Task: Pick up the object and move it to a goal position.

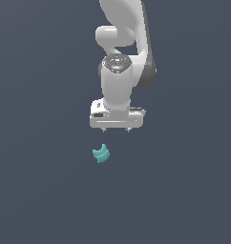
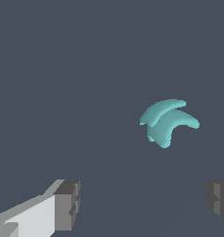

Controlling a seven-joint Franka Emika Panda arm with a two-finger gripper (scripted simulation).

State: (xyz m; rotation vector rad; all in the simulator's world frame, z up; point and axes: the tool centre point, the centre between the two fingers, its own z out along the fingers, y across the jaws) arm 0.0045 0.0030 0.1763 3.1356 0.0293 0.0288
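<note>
gripper [image 1: 116,129] jaws spread | teal object [image 1: 102,154] apart, seemingly below

The arm [image 1: 121,47] is glossy white with rounded links and a dark grey band; the gripper [image 1: 116,129] is a flat white block — fingertips [image 2: 67,203] are grey and blocky.

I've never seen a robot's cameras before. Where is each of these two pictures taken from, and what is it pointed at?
Exterior view: off the arm, facing the white robot arm; its gripper hangs open above the small teal crescent-shaped chunk on the dark grey floor.
Wrist view: mounted on the wrist, looking past the two grey fingertips at the floor.
Shared: both show the teal chunk and the gripper, apart from each other.
</note>
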